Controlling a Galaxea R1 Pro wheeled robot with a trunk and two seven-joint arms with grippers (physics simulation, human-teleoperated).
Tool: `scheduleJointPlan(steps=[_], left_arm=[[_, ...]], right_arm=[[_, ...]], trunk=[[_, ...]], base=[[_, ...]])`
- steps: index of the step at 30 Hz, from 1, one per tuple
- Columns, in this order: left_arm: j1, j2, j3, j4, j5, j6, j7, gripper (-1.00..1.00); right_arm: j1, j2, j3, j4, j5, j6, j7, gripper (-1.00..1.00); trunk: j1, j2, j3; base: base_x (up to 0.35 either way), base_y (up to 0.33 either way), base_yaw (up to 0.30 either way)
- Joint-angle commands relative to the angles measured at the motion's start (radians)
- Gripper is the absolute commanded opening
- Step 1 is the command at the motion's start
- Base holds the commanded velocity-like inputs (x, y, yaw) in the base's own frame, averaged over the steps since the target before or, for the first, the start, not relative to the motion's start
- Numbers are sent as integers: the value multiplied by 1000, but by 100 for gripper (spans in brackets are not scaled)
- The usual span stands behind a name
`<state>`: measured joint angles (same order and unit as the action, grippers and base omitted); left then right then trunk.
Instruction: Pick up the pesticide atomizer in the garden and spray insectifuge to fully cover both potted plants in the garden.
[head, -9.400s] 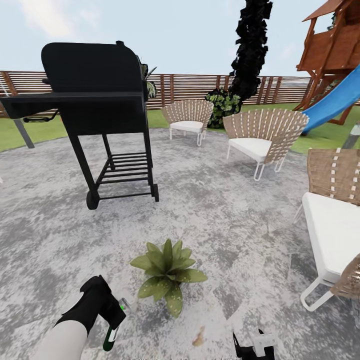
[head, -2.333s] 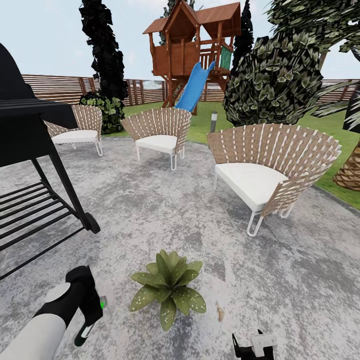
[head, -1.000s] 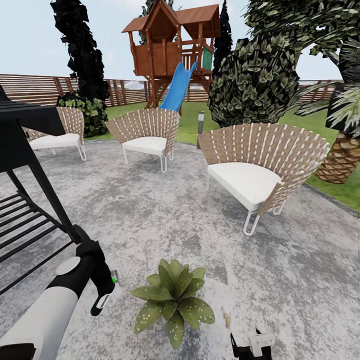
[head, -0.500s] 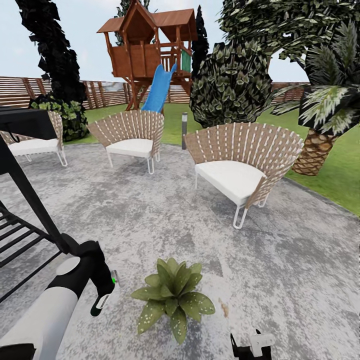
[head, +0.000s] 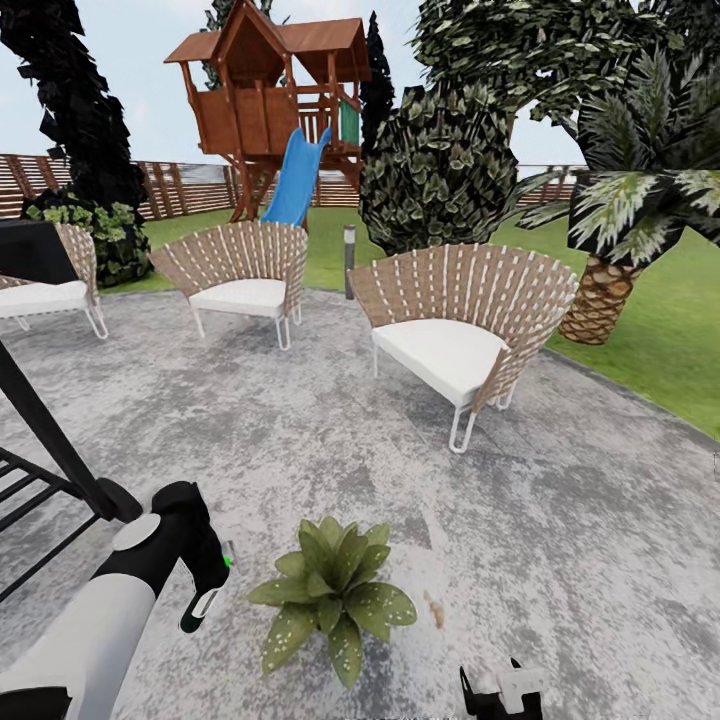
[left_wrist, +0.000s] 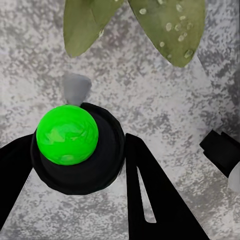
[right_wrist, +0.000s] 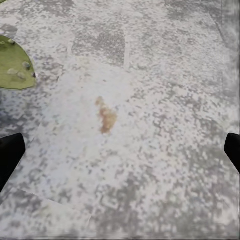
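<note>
One potted plant (head: 332, 592) sits on the grey paved patio (head: 560, 520), its broad leaves speckled with white drops and its pot hidden under them. Just left of it my left gripper (head: 205, 585) is shut on the pesticide atomizer (head: 203, 606), a slim dark bottle with a white strip. In the left wrist view the atomizer's dark top with a bright green knob (left_wrist: 67, 134) lies between the black fingers (left_wrist: 150, 190), and the plant's leaves (left_wrist: 170, 25) are close ahead. My right gripper (head: 505, 690) hangs open low over the paving; a leaf tip (right_wrist: 12, 62) is beside it.
Wicker chairs with white cushions (head: 455, 330) (head: 240, 275) stand across the patio. A black grill's leg and wheel (head: 60, 450) is at the left. A palm (head: 620, 260), a bushy tree (head: 440, 170), a playhouse with blue slide (head: 290, 110), lawn and fence lie beyond. A brown stain (right_wrist: 106, 117) marks the paving.
The camera has swung to the right: the grill slid off to the left and the palm came in. My left gripper with the atomizer rose a little, staying left of the plant.
</note>
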<state>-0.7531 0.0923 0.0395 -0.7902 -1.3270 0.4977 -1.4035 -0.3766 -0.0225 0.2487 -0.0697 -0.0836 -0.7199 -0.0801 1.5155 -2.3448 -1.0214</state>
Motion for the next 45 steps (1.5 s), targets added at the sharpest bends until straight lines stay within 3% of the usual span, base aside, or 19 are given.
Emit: scheduleJointPlan(steps=[1,16,18,20,22,26,27,28,31,34,37,40,45], left_arm=[[0,0,2,-1,-5,10,-6,-100],[2,-1,-3,0,-7,9,-7,-100],[3,-2,-26,0,-6,10,-9,-100],[-2,-8,-73,-2,-5,12,-15,-100],[-12,-30,-88,-3,-8,11,-20,-100],[-28,-42,-94,-18,-9,20,-42,-100],[-25,-26,-94,-9,-9,15,-42,-100],[-14,16,-94,-4,-6,11,-43,-100],[-10,31,-93,-3,-6,12,-41,-100],[-14,17,-92,-11,-7,20,-40,-100],[-28,-47,-92,-18,-19,28,-42,-100],[-51,-79,-92,-19,-57,96,-43,-100],[-72,-84,-93,-17,-74,129,-44,-100]], right_arm=[[-1,0,9,1,-8,-3,-3,100],[-1,0,9,1,-8,-3,-3,100],[-1,0,9,1,-8,-3,-3,100],[-1,0,9,1,-8,-3,-3,100],[-1,0,9,1,-8,-3,-3,100],[-1,-1,9,1,-8,-3,-3,100],[-1,-1,9,1,-8,-3,-3,100],[-1,-1,9,1,-7,-3,-3,100],[-1,-1,9,1,-7,-3,-4,100],[-1,-1,9,1,-7,-3,-4,100],[-1,-1,9,1,-7,-3,-4,100],[-1,-1,9,1,-7,-3,-3,100],[-1,-1,9,1,-7,-2,-3,100]], trunk=[[0,0,-1],[0,0,-1],[0,0,-1],[0,0,-1],[0,0,-1],[0,0,-1],[0,0,-1],[0,0,-1],[0,0,-1],[0,0,-1],[0,0,-1],[0,0,-1],[0,0,-1]], base=[[-128,147,-291],[-118,163,-292],[-1,2,-292],[0,1,-221],[0,0,-55],[0,0,-9],[0,0,0],[0,0,0],[0,0,0],[0,0,0],[0,0,0],[0,0,0],[0,0,0]])
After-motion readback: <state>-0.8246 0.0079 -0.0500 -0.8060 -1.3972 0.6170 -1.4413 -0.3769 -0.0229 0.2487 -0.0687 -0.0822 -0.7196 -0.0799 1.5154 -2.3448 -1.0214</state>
